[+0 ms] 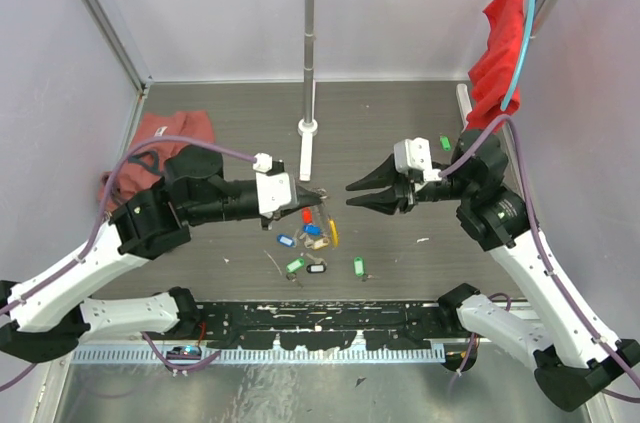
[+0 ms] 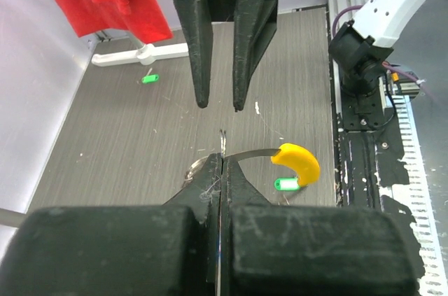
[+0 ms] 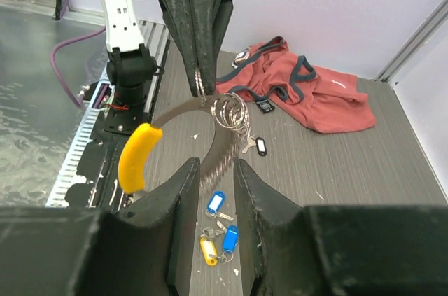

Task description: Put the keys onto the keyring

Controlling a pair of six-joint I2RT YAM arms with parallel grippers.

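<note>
My left gripper (image 1: 306, 199) is shut on the thin metal band of the keyring (image 1: 320, 199) and holds it above the table. In the left wrist view the jaws (image 2: 222, 163) are pressed together on the band, with the ring's yellow section (image 2: 297, 161) to the right. In the right wrist view the keyring (image 3: 222, 143) hangs with its coiled rings and yellow section (image 3: 138, 156). My right gripper (image 1: 351, 194) is open and empty, facing the ring, its fingertips (image 3: 192, 170) on either side of the band's line. Loose keys lie below: blue (image 3: 215, 203), blue (image 3: 229, 237), yellow (image 3: 208, 250), black (image 3: 260, 146), green (image 1: 295, 265).
A metal stand (image 1: 308, 43) rises behind the grippers on a white base (image 1: 306, 153). A red cloth (image 1: 497, 53) hangs at the back right. A reddish garment (image 1: 165, 138) lies at the left. A lone green key (image 1: 446, 143) lies by the right arm. A black rail (image 1: 320, 318) runs along the near edge.
</note>
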